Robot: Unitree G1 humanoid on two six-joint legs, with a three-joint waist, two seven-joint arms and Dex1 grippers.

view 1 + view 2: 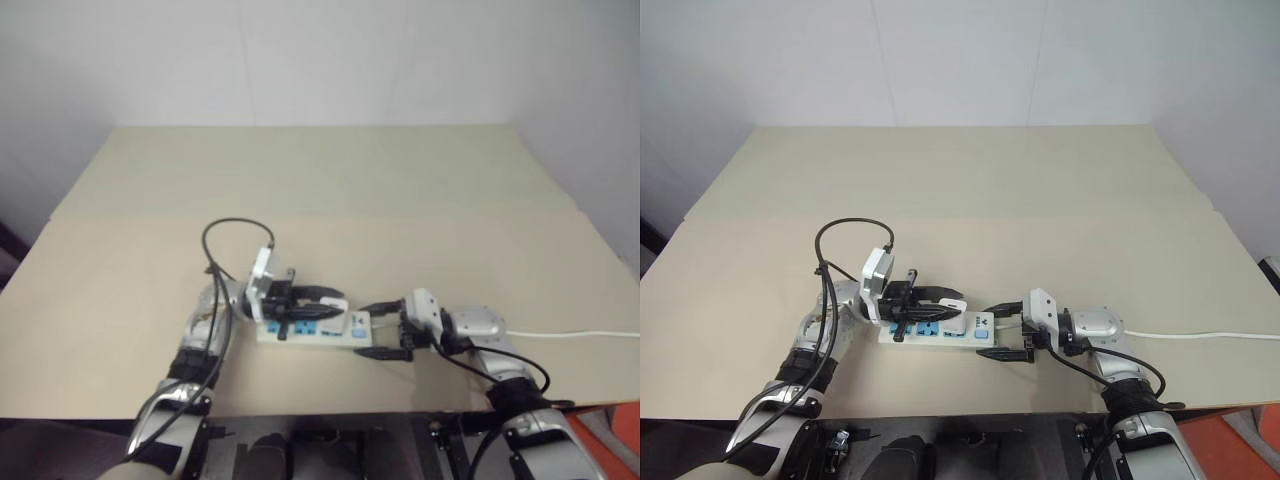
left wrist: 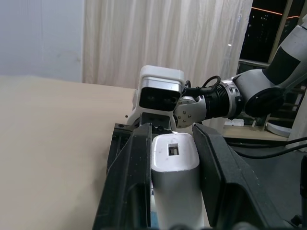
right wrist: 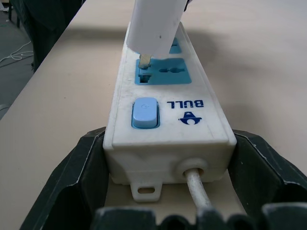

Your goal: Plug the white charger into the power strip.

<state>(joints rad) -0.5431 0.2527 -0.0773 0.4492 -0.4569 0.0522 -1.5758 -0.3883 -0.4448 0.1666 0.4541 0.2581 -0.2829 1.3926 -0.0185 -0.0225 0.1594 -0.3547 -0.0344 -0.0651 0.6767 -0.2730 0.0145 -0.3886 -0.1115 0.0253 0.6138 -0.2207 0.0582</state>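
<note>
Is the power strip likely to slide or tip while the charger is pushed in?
Probably not tip: the power strip lies flat and long on the table. It looks light and smooth, so it might slide, but the right gripper brackets its cord end.

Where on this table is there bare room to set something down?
The table's whole far half, beyond the power strip, is bare, as are its left side and the right side behind the thin white cord. The near middle is crowded: both grippers and the white charger meet at the strip.

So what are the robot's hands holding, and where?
The left hand pinches the white charger by its two sides. The right hand has a finger on each side of the power strip at its cord end.
</note>
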